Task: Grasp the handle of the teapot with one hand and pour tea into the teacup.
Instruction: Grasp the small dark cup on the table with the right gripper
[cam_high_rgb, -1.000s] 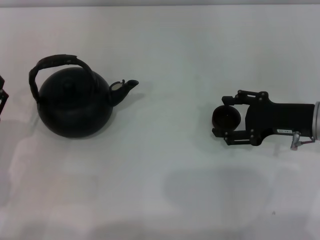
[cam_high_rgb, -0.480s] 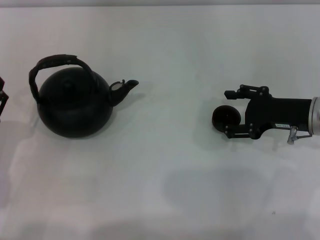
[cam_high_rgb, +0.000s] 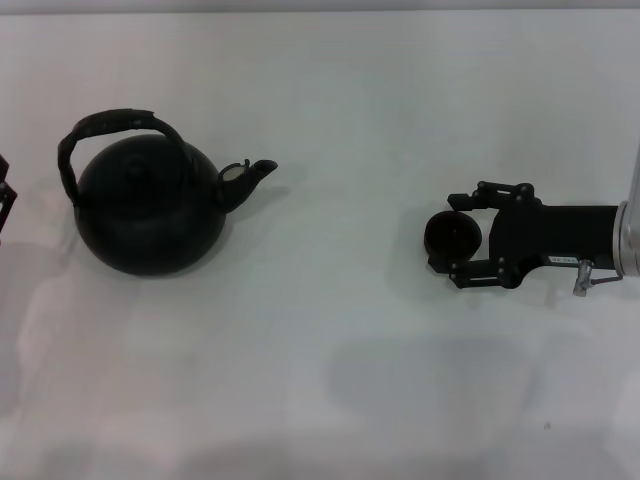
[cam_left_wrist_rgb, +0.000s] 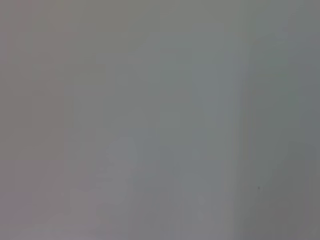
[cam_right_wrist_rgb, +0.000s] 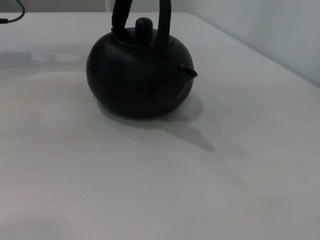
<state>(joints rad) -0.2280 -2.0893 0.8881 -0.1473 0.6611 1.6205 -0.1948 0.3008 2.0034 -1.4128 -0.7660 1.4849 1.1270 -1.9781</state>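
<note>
The matte-black teapot (cam_high_rgb: 150, 205) stands on the white table at the left, its spout (cam_high_rgb: 250, 172) pointing right. Its arched handle (cam_high_rgb: 112, 125) rises over the lid, and nothing touches it. The right wrist view shows the teapot (cam_right_wrist_rgb: 140, 75) from the side, with its handle (cam_right_wrist_rgb: 164, 20) and spout (cam_right_wrist_rgb: 189, 72). My right gripper (cam_high_rgb: 447, 233) is far right of the teapot and is open around the small dark teacup (cam_high_rgb: 452, 236), which sits between its fingers. A sliver of my left gripper (cam_high_rgb: 3, 195) shows at the left edge, beside the teapot.
The white table (cam_high_rgb: 330, 350) stretches between the teapot and the cup with nothing on it. The left wrist view shows only a plain grey surface (cam_left_wrist_rgb: 160, 120). The table's far edge runs along the top of the head view.
My right gripper moved down and a little sideways, around the teacup. The teapot and the left arm have not moved.
</note>
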